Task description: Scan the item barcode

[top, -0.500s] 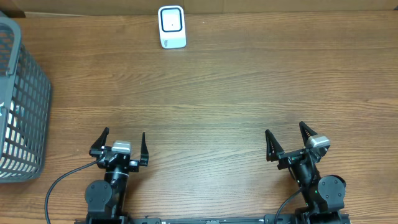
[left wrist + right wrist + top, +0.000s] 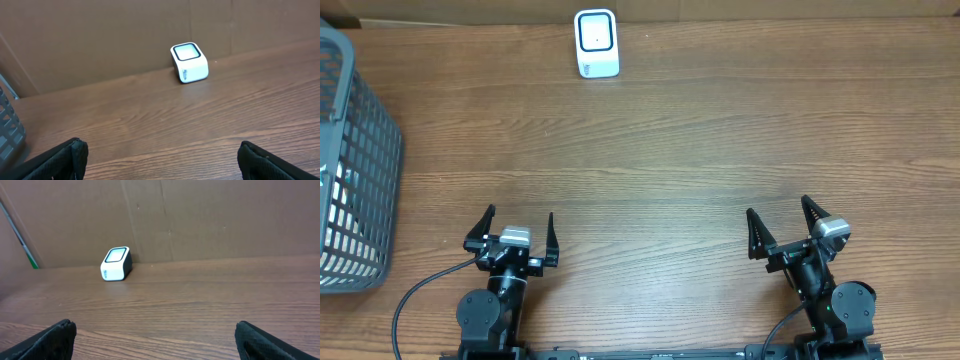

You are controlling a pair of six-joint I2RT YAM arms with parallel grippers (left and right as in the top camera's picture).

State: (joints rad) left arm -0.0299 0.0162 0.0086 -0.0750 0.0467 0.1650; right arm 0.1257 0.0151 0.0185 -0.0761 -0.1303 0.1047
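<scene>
Jaws spread, left gripper [image 2: 519, 215] and right gripper [image 2: 778, 207] sit low, pointing forward

Both wide open: left gripper [image 2: 520, 214] and right gripper [image 2: 778, 206], well apart, arms [image 2: 485, 308] seemingly tucked low behind.

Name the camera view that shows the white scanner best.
Left wrist: the scanner looks largest, with its window and front face visible. Overhead shows only its top, from above; right wrist shows it smaller, at an angle.
</scene>
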